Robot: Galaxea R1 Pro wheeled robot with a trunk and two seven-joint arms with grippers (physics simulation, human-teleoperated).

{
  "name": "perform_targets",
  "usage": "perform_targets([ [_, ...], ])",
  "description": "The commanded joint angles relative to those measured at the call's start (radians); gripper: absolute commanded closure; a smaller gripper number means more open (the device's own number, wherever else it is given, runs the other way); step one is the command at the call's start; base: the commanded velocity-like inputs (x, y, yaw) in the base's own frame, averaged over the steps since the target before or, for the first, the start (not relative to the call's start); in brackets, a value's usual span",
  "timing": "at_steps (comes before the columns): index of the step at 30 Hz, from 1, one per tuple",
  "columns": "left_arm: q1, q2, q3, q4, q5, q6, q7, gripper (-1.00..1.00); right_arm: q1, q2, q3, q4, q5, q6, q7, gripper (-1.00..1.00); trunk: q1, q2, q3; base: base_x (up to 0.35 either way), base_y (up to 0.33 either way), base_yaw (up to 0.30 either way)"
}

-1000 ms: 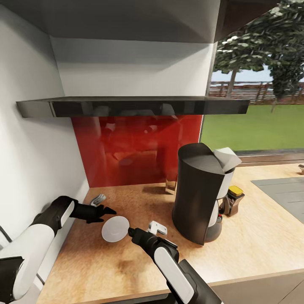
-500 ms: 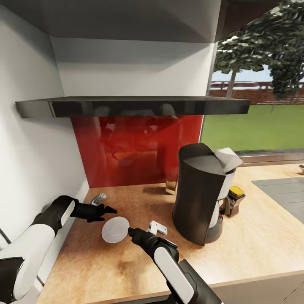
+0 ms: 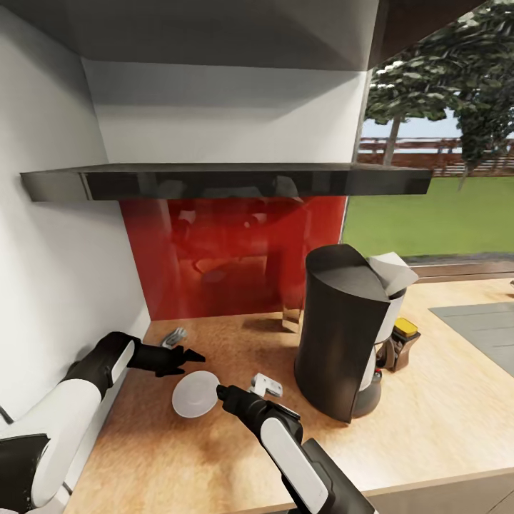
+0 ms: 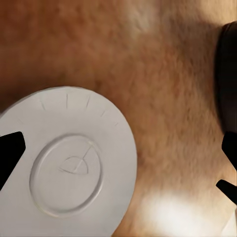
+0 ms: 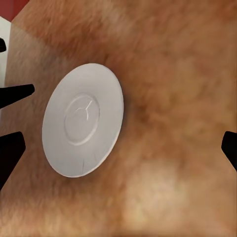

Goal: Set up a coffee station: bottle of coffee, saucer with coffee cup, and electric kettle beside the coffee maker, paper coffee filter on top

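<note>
Left end effector [image 3: 187, 355]: dark fingers spread apart, hovering low over the bench near its left rear corner, just behind the saucer; nothing between them.
Saucer [image 3: 195, 393]: white, round, lying bottom-up flat on the bench toward the left side, between the two end effectors; in the left wrist view [image 4: 69, 163] its ring foot faces up, and one dark fingertip [image 4: 10, 153] overlaps its rim.
Right end effector [image 3: 223, 391]: its tip sits right at the saucer's right rim; in the right wrist view its fingers [image 5: 12, 148] stand wide apart, pinching nothing, with the saucer [image 5: 83, 126] lying near one side.
Bench [image 3: 442, 414]: tan speckled wood-look slab, running back to a red glossy wall panel [image 3: 235, 253].
Shelf [image 3: 221, 180]: thin dark glossy board above the bench.
Coffee maker [image 3: 341, 330]: tall, dark grey, upright right of the bench's middle, a white paper filter [image 3: 391, 271] on its top.
Bottle of coffee [image 3: 401, 343]: yellow-lidded jar just behind the coffee maker's right side, partly hidden.
</note>
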Motion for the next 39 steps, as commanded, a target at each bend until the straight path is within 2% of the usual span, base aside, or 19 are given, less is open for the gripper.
perform_targets([
  [1, 0.000, -0.001, 0.002, 0.000, 0.004, 0.007, 0.001, -1.00, -0.001, 0.000, 0.001, -0.001, -0.005, 0.002, -0.007, -1.00, 0.001, -0.002, -0.002, 0.002, 0.001, 0.000],
  [11, 0.032, -0.006, 0.002, -0.004, 0.004, 0.002, 0.001, -1.00, 0.000, 0.000, 0.001, -0.001, -0.005, 0.003, -0.007, -1.00, 0.001, -0.002, -0.002, 0.000, 0.000, 0.000],
  [19, 0.035, -0.004, 0.002, -0.002, 0.003, -0.048, 0.002, -1.00, 0.000, 0.000, 0.001, -0.001, -0.005, 0.004, -0.007, -1.00, 0.001, -0.002, -0.002, 0.000, 0.000, 0.000],
  [39, 0.035, -0.002, 0.004, -0.010, 0.000, -0.066, 0.008, -1.00, 0.000, 0.000, 0.001, -0.001, -0.005, 0.004, -0.008, -1.00, 0.001, -0.002, -0.002, 0.000, 0.000, 0.000],
])
